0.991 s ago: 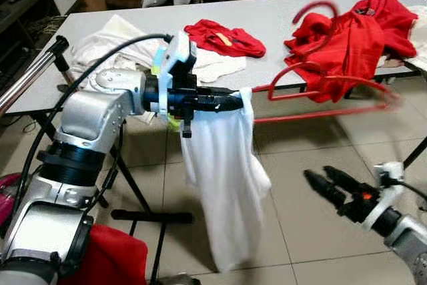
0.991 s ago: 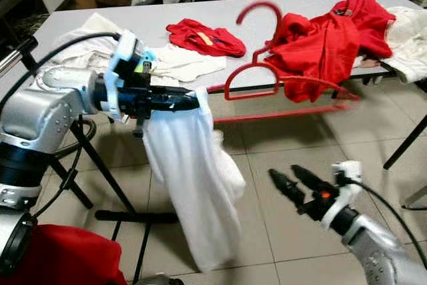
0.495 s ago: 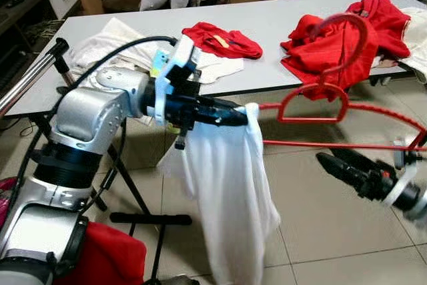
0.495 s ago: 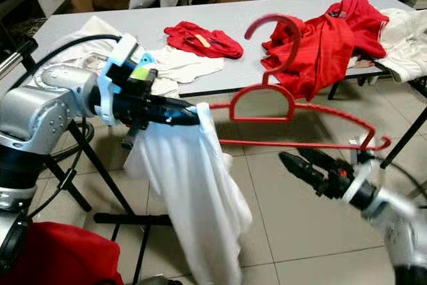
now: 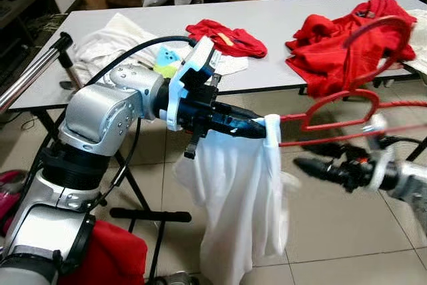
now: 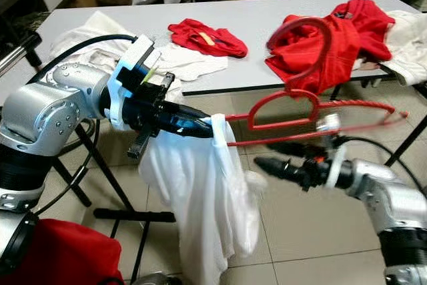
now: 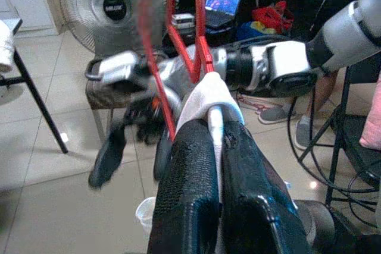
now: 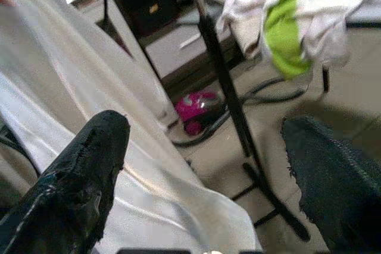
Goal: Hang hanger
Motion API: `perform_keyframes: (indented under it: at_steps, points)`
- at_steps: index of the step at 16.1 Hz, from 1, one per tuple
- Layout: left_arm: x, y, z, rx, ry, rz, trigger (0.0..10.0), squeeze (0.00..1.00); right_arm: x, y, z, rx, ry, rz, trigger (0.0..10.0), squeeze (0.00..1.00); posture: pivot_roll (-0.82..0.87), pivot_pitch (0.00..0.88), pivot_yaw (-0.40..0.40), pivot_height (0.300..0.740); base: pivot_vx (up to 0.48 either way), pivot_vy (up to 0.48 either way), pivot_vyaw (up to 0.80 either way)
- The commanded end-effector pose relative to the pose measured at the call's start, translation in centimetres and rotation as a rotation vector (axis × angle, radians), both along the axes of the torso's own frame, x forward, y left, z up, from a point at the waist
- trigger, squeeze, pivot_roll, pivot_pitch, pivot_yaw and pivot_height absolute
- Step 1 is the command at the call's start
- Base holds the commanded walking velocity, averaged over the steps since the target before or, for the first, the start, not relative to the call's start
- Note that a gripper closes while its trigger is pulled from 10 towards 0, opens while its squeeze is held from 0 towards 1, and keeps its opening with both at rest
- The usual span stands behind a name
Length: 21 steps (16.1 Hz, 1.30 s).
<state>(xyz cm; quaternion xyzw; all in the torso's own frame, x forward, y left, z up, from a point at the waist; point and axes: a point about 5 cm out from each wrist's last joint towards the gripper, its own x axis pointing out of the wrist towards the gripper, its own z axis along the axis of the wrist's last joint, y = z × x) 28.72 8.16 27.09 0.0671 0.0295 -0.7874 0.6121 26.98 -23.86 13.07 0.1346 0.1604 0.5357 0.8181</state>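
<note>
While our left gripper [image 5: 257, 129] reaches out to the right over the tiled floor [image 5: 333, 218], we see its two fingers pressed together on a fold of the white shirt [image 5: 237, 205], which hangs limp from the fingertips toward the floor. In the left wrist view the cloth shows squeezed between the two black fingers [image 7: 184, 194], and the red hanger [image 5: 347, 101] runs on from just past them. We see the hanger at the pinched shirt, stretching right with its bar roughly level and its hook [image 6: 307, 38] standing up in front of the near table edge; it is blurred.

Our right gripper [image 6: 267, 165] points left, just below the hanger bar and near the hanging shirt. In the right wrist view its fingers [image 8: 83, 165] stand wide apart with nothing between them, the shirt close ahead.

Farther off, the grey table [image 5: 280, 25] holds a red heap [image 5: 340, 38] on the right, a smaller red garment [image 5: 227, 38] near the middle, and white cloths [image 5: 113, 41] on the left. A black stand [image 5: 143, 211] rises from the floor under our left arm, and a red cloth [image 5: 107, 258] lies at near left.
</note>
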Motion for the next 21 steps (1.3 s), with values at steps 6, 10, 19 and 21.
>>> perform_keyframes:
  at_steps: [6,10,19,21]
  points:
    - [-0.6,-1.0,2.0,-0.036,-0.053,-0.054,0.0,0.0,0.1,0.7,-1.0,-0.046,0.0,0.076,10.0,0.0,-0.06,0.0,0.05,0.74,0.0,0.0,0.0]
    - [-0.8,-1.0,2.2,-0.041,-0.046,-0.077,0.0,0.0,-0.4,0.7,-1.5,-0.062,0.009,0.126,10.0,0.0,-0.06,0.0,0.053,0.74,0.0,0.0,0.0]
    - [-1.2,-1.3,2.2,-0.036,-0.05,-0.113,0.0,0.0,-0.7,0.4,-3.4,-0.169,0.083,0.157,10.0,0.0,-0.06,0.0,0.048,0.74,0.0,0.0,0.0]
    - [-1.3,-1.3,2.3,-0.034,-0.054,-0.114,0.0,0.0,-1.3,0.6,-4.0,-0.156,0.123,0.195,7.9,0.0,-0.06,0.0,0.045,0.74,0.0,0.0,0.0]
